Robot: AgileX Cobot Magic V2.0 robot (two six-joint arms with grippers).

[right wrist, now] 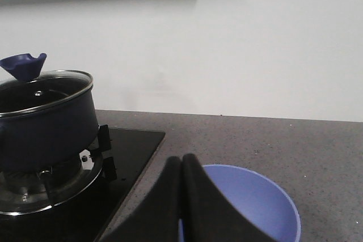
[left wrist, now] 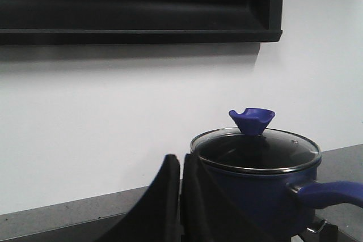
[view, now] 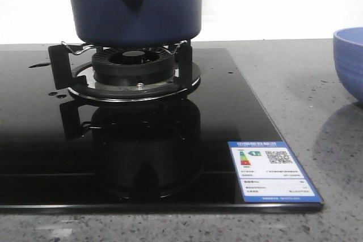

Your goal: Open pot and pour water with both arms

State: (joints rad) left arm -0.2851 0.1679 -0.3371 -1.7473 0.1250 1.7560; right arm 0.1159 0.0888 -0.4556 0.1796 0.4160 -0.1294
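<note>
The pot (view: pixel 134 7) sits on the burner (view: pixel 134 69), bowl (view: pixel 350 60) to its right.

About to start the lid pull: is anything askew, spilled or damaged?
Nothing stands out. The dark navy-blue round pot sits level on the burner stand, its glass lid seated flat. The light blue bowl stands upright on the grey counter.

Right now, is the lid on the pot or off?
On. The glass lid sits flat on the pot rim, knob up, neither gripper touching it.
</note>
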